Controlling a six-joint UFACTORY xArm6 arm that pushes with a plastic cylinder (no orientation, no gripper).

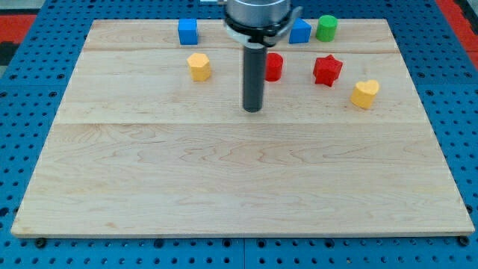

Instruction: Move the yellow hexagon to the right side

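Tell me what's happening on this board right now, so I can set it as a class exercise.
A robot arm with a dark rod is pushing blocks on a wooden board. My tip rests on bare wood, touching nothing. The yellow hexagon, which is to go to the right side, sits up and to the view's left of the tip, apart from it. A red cylinder, partly hidden by the rod, lies just to the view's right.

Yellow hexagon, upper left, upright
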